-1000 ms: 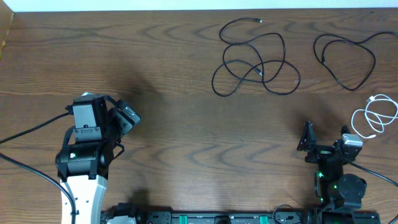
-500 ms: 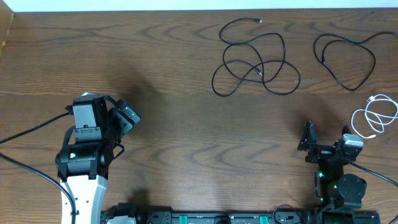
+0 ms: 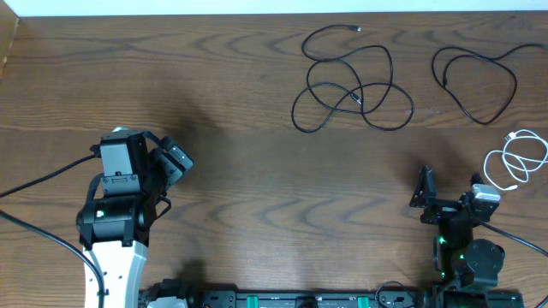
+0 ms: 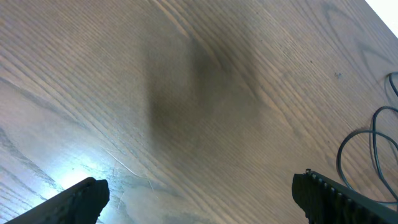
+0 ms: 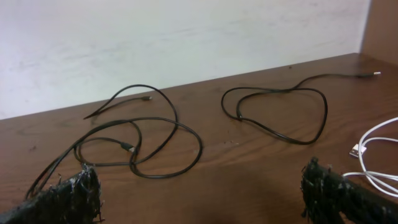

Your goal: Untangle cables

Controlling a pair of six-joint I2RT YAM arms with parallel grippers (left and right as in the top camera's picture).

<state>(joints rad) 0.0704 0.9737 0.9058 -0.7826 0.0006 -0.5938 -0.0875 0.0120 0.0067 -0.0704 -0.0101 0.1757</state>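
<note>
Overhead view: three cables lie on the worktop (image 3: pixel 248 111), all on the far side of the right fingers (image 3: pixel 424 186) and well apart from the left fingers (image 3: pixel 175 160).

- Longer black cable (image 3: pixel 358 97): ahead of the right fingers and off to their left, coiled in several loops that cross over themselves.
- Shorter black cable (image 3: pixel 487 121): straight ahead of the right fingers, one open loop, tail running away to the right.
- White cable (image 3: pixel 511 137): nearest, just beside and outboard of the right-hand finger, loosely coiled.

No cable appears to touch another, so the only crossings left are the cables' own.

Handling (judgement): light, limp cords that will slide on the wood and drag their loops along. The plugs are the only stiff parts. Best hold is probably just behind a plug end, or on a single strand clear of a crossing. Pinching at a crossing risks lifting two strands together.

Right wrist view confirms the layout and shows the fingers spread wide, nothing between them. Left wrist view: fingers also wide apart and empty over bare wood, with a black loop ahead at their right edge.
</note>
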